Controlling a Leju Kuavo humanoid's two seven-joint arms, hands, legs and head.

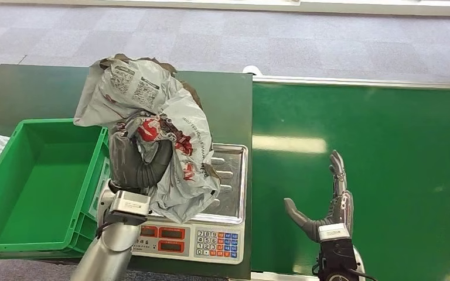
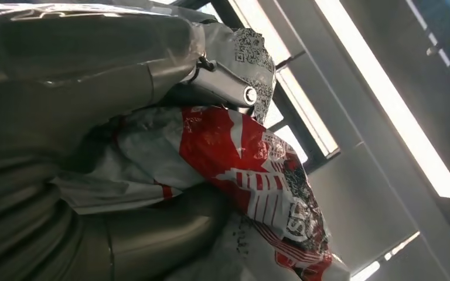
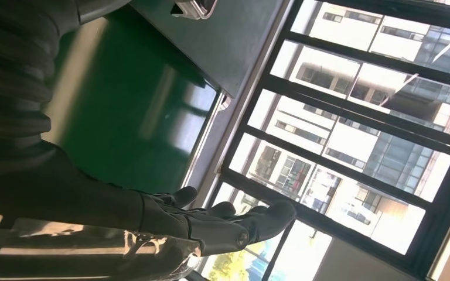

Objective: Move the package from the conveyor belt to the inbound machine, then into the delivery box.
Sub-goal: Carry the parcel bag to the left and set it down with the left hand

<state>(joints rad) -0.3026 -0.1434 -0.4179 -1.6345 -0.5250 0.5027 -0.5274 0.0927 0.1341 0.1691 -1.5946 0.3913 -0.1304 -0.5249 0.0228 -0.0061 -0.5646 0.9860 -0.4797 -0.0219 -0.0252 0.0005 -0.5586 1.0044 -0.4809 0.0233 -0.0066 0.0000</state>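
Left hand (image 1: 137,158) grips the package (image 1: 152,126), a crumpled grey poly bag w/ red print, held up at centre-left of the head frame over the scale (image 1: 231,181) (inbound machine). Bag's long axis runs roughly upper left to lower right, lower end drooping by the steel pan; can't tell if it touches. Bag hides most of the fingers and part of the pan. Green delivery box (image 1: 29,181) sits just left of the scale, rim touching or nearly so. Right hand (image 1: 325,202) open, fingers straight, over the green conveyor belt (image 1: 387,158) at lower right; wide bare belt around it
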